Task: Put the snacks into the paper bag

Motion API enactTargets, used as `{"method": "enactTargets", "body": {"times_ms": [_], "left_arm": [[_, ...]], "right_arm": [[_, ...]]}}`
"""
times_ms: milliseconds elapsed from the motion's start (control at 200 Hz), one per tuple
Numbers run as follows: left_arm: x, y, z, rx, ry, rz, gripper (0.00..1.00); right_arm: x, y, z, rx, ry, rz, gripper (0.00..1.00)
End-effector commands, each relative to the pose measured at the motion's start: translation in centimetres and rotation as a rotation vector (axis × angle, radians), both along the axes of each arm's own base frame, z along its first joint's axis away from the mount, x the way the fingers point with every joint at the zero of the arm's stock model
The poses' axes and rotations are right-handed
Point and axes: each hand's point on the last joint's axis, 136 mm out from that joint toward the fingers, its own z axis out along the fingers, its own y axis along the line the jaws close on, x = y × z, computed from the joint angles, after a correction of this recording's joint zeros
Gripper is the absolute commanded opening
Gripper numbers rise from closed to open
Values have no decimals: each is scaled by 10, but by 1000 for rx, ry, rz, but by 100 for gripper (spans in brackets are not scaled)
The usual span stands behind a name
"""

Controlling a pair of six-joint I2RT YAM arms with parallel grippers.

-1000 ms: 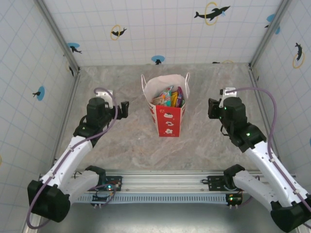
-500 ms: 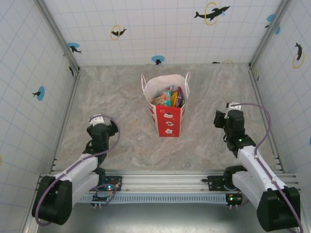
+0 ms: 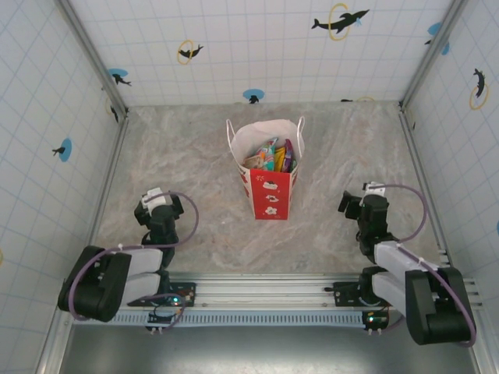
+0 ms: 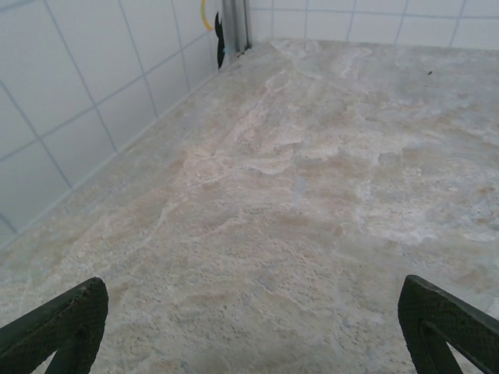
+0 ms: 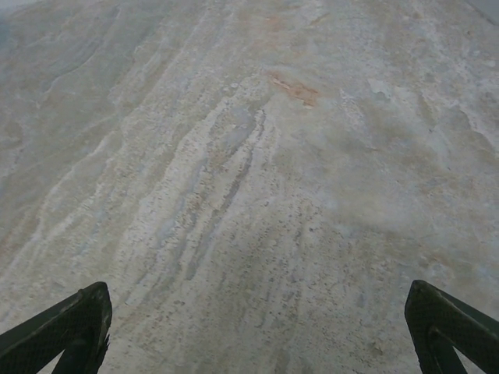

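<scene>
Snacks (image 3: 271, 156) sit packed in the bag (image 3: 270, 195), which stands upright mid-table. Over the last second both arms have folded back from beside the bag to the near edge and now lie well apart from it. The left gripper (image 3: 158, 204) and right gripper (image 3: 360, 201) both stand released, jaws spread wide over bare table (image 3: 203, 148), holding nothing. No packet lies loose, so the task looks finished. Open marble stretches ahead of each claw. The side walls (image 3: 47, 156) run near each arm's outer flank.
</scene>
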Motion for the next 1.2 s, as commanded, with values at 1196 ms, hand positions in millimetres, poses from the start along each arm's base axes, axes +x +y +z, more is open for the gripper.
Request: {"method": "enactTargets", "body": {"times_ms": [1196], "left_arm": [[19,5,-20,-135,-14,-180,98]], "right_arm": [[12,-14,-9,-69,-151,16,100]]}}
